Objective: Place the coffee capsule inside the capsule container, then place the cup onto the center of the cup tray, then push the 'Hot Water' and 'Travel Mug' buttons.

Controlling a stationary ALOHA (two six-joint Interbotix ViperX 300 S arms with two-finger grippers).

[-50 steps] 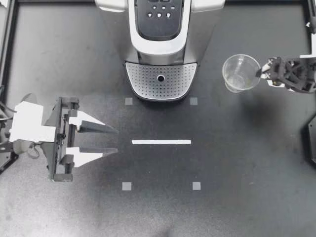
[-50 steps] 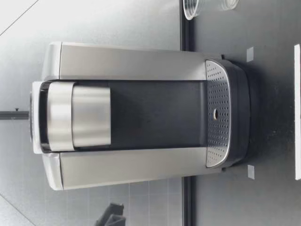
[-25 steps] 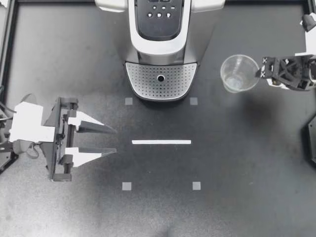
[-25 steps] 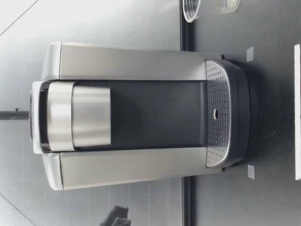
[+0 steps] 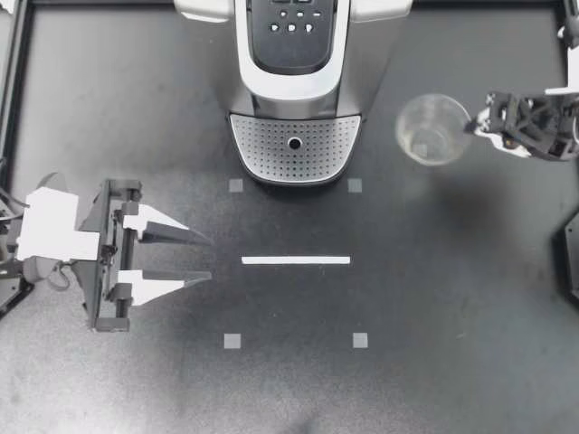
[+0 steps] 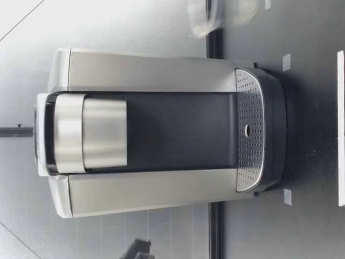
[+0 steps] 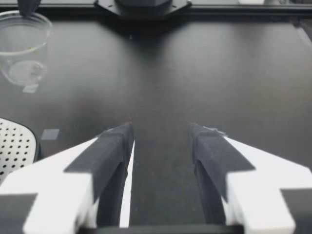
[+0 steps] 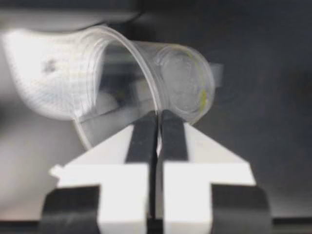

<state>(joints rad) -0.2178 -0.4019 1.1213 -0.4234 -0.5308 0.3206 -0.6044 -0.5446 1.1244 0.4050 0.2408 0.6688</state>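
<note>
A clear plastic cup (image 5: 432, 129) hangs to the right of the coffee machine (image 5: 294, 63), level with its perforated cup tray (image 5: 262, 149). My right gripper (image 5: 472, 127) is shut on the cup's rim. In the right wrist view the cup (image 8: 146, 83) tilts, its wall pinched between the fingers of that gripper (image 8: 157, 119). The low view shows the cup (image 6: 215, 13) blurred, off the table. My left gripper (image 5: 210, 258) rests open and empty at the table's left. The buttons (image 5: 291, 23) sit on top of the machine. No capsule shows.
A white tape strip (image 5: 296, 260) and several small grey squares mark the table in front of the machine. From the left wrist view my left gripper (image 7: 161, 134) points across bare table, with the cup (image 7: 22, 48) and the tray's corner (image 7: 14, 146) off to the left.
My right gripper has shut on the cup's rim, lifted it off the table and carried it slightly toward the machine. The left arm has stayed put.
</note>
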